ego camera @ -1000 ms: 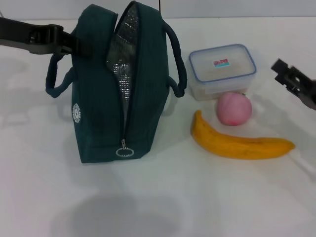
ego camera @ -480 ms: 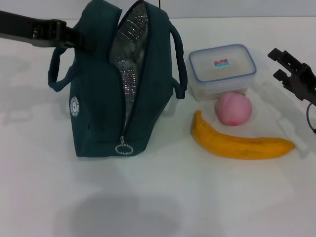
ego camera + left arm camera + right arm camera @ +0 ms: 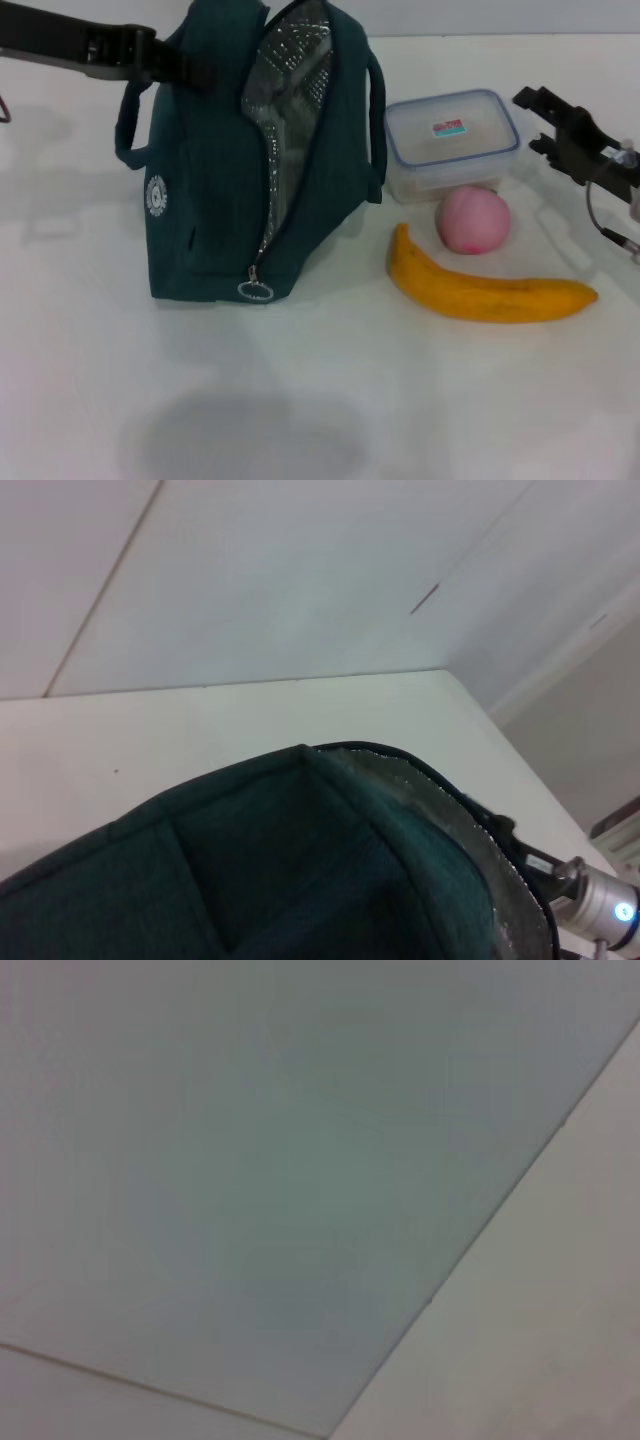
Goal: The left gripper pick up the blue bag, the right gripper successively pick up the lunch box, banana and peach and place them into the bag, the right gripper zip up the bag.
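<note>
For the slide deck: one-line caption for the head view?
Left gripper holds the unzipped blue bag by its top; right gripper nears the lunch box, peach and banana.

One bag (image 3: 230, 170), one lunch box (image 3: 452, 140), one peach (image 3: 473, 220), one banana (image 3: 485, 290), two grippers.

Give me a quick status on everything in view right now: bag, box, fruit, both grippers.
Dark blue insulated bag: upright on the table, zipper open, silver lining showing.
Left gripper: shut on the bag's top edge.
Clear lunch box with blue-rimmed lid: lid on, on the table.
Pink peach: on the table, untouched.
Yellow banana: lying on the table.
Right gripper: open, empty, beside the lunch box.
</note>
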You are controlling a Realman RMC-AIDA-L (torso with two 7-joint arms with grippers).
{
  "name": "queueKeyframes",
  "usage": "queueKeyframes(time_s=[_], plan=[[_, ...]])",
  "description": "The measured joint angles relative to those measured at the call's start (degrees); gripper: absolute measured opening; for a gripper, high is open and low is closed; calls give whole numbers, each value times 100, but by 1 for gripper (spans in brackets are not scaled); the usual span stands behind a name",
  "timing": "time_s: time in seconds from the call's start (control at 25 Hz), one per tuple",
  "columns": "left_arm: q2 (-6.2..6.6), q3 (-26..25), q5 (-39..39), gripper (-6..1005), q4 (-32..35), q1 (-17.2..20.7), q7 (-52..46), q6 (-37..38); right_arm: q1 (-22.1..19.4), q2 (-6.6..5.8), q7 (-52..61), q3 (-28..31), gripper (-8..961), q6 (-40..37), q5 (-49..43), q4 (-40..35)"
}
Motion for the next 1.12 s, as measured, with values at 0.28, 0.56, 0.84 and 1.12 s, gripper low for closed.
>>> queueKeyframes(time_s=[0.28,0.56,0.84,1.12], plan=[[-44,8,-88,32,-3,-81,60,-11,237,0,157,-342,884,180,-6,38],[-45,21,-128,32,-3,-41,70,-26,305,0,178,-368,867,107,29,-24],[-52,35,-133,32,-3,7,70,-20,297,0,129,-441,848,9,-9,-121],[-62,35,-197,32,-3,80,95,23,118,0,-362,-600,725,-38,21,-434]])
